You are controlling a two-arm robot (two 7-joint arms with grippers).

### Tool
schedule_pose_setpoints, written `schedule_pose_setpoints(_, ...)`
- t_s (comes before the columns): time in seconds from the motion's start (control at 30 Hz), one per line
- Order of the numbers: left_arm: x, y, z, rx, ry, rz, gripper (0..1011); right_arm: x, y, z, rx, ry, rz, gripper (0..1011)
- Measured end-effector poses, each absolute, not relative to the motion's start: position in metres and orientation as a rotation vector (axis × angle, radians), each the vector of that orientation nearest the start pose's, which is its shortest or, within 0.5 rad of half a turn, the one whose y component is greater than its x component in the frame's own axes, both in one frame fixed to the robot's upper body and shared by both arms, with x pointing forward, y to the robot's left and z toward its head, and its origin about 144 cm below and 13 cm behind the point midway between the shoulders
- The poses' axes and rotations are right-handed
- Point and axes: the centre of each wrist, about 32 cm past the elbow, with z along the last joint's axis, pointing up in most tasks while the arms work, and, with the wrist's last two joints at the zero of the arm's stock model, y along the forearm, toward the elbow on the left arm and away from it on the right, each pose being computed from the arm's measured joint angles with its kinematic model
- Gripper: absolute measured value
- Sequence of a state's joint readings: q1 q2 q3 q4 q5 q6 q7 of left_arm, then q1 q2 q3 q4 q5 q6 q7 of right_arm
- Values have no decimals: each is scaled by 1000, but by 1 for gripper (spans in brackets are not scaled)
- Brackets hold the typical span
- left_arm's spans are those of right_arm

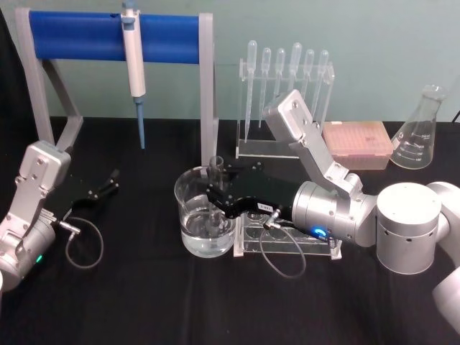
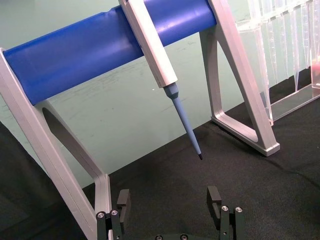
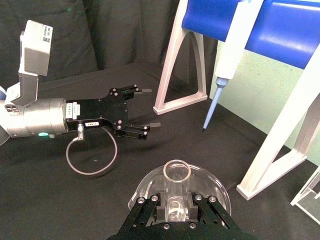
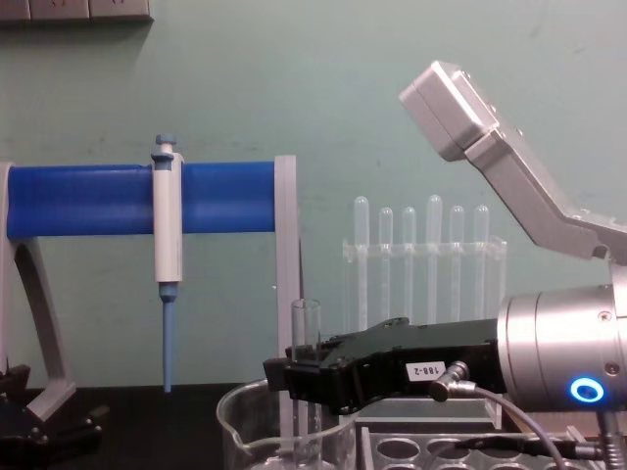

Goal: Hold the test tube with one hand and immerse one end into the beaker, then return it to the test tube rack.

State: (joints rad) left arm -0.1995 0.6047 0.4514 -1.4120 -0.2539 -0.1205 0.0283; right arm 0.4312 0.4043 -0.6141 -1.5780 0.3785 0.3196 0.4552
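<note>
Head view: right pincer (image 1: 213, 191) holds test tube (image 1: 216, 169) in part-filled beaker (image 1: 190, 221).

Test tube (image 3: 176, 175): we see it upright, clamped by our right gripper (image 3: 175, 214)
Beaker (image 3: 220, 192): below, its rim ringing the tube
Left gripper (image 3: 151, 108): fingers apart, well beyond, above black cloth (image 3: 55, 205)

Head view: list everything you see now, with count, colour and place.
test tube: 1, clear, upright in beaker
beaker: 1, clear, centre
rack: 1, clear, right of beaker
pipette: 1, white-blue, hanging on stand
stand: 1, blue bar, grey legs, back left
plastic pipettes: 6, clear, back centre
box: 1, pink, back right
flask: 1, clear, back right
left gripper: black, open, far left
right gripper: black, shut on test tube
</note>
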Motion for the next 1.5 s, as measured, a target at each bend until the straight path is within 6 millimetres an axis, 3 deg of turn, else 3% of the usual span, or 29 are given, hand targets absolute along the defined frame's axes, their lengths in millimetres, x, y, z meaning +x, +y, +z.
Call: schedule_pose_setpoints(1.5,489,310,1140,304,-285,1248,1000,521,-170,1235,-259,-21,-588,228)
